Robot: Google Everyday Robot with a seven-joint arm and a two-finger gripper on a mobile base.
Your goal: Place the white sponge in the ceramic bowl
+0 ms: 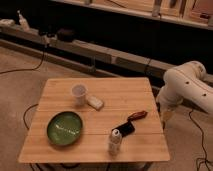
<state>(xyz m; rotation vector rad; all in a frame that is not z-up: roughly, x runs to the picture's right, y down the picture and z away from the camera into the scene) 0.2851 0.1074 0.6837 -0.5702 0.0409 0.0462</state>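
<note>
The white sponge (95, 103) lies flat on the wooden table (125, 90), just right of a white cup. The green ceramic bowl (65, 128) sits at the table's front left, with nothing in it. My gripper (163, 116) hangs beside the table's right edge, below the white arm (187, 87), well right of the sponge and holding nothing that shows.
A white cup (79, 94) stands next to the sponge. A small white bottle (115, 141) stands near the front edge. A black object (123, 130) and a reddish-brown object (137, 115) lie right of centre. Cables (25, 67) run over the floor; a long low bench (105, 50) stands behind.
</note>
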